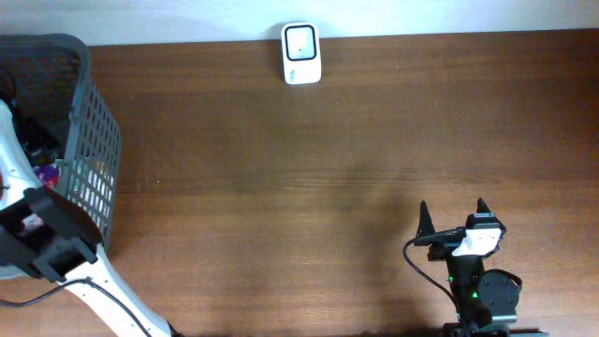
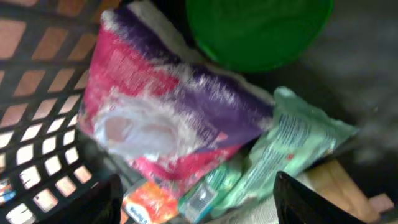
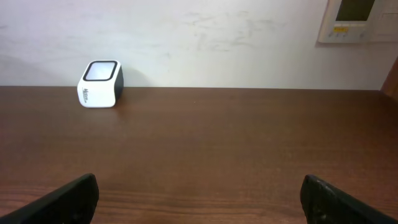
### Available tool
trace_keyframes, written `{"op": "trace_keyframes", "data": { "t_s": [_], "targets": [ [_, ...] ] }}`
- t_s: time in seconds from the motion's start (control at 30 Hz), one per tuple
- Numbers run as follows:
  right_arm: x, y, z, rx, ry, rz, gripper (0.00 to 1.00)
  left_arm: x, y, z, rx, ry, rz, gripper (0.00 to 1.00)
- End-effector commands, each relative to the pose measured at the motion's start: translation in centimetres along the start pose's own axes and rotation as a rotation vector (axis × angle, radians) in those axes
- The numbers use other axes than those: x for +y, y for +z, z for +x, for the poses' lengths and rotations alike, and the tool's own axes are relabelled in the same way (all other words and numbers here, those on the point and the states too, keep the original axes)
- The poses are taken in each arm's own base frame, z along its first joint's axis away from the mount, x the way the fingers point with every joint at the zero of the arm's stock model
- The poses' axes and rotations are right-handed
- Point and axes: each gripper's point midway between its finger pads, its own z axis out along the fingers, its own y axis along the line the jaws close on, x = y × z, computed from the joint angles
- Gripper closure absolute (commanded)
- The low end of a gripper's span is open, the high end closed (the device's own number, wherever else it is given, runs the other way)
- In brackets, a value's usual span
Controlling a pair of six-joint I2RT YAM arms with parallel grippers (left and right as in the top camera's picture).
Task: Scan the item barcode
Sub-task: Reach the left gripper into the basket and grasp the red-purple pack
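In the basket [image 1: 94,140] the left gripper [image 2: 196,194] hangs, jaws spread, over a pink packet [image 2: 168,106]; the right gripper [image 1: 452,212] is above the bench [image 1: 281,187], jaws spread.

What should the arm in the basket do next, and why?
Probably lower the left gripper a little and close it on the pink and purple packet. Its fingers stand apart above the things in the grey basket, holding nothing, and the white scanner sits far off on the table with nothing to read.
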Motion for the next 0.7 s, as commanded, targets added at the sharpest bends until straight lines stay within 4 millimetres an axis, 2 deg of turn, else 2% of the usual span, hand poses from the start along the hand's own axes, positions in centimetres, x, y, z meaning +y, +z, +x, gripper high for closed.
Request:
{"op": "trace_keyframes", "data": {
  "t_s": [0.0, 0.13, 0.23, 0.3, 0.33, 0.37, 0.43, 0.47, 0.53, 0.57, 0.6, 0.63, 0.67],
  "targets": [
    [0.1, 0.0, 0.3, 0.004, 0.007, -0.001, 0.01, -1.0, 2.5, -0.6, 0.013, 0.005, -0.017, 0.26],
    [0.1, 0.0, 0.3, 0.004, 0.007, -0.001, 0.02, -2.3, 5.5, -1.8, 0.003, 0.002, -0.014, 0.24],
    [0.1, 0.0, 0.3, 0.004, 0.007, -0.001, 0.01, -2.8, 7.4, -1.1, 0.048, 0.017, -0.024, 0.34],
    [0.1, 0.0, 0.3, 0.004, 0.007, -0.001, 0.01, -3.1, 8.6, -0.4, 0.088, 0.031, -0.03, 0.35],
    [0.1, 0.0, 0.3, 0.004, 0.007, -0.001, 0.01, -3.1, 8.6, -0.3, 0.092, 0.033, -0.031, 0.36],
    [0.1, 0.0, 0.3, 0.004, 0.007, -0.001, 0.01, -3.1, 8.6, -0.3, 0.093, 0.034, -0.032, 0.41],
    [0.1, 0.0, 0.3, 0.004, 0.007, -0.001, 0.01, -2.8, 8.3, 0.3, 0.114, 0.042, -0.043, 0.42],
    [0.1, 0.0, 0.3, 0.004, 0.007, -0.001, 0.01, -2.5, 7.3, 0.3, 0.109, 0.042, -0.042, 0.41],
    [0.1, 0.0, 0.3, 0.004, 0.007, -0.001, 0.02, -2.3, 3.9, -0.7, 0.035, 0.03, -0.024, 0.42],
    [0.1, 0.0, 0.3, 0.004, 0.007, -0.001, 0.01, -2.2, 1.4, -1.3, -0.023, 0.019, -0.006, 0.42],
    [0.1, 0.0, 0.3, 0.004, 0.007, -0.001, 0.01, -1.4, -3.7, -2.0, -0.135, -0.046, 0.027, 0.38],
    [0.1, 0.0, 0.3, 0.004, 0.007, -0.001, 0.01, -1.0, -5.3, -2.0, -0.169, -0.075, 0.038, 0.36],
    [0.1, 0.0, 0.3, 0.004, 0.007, -0.001, 0.01, -0.1, -7.9, -1.8, -0.217, -0.112, 0.057, 0.32]
  ]
}}
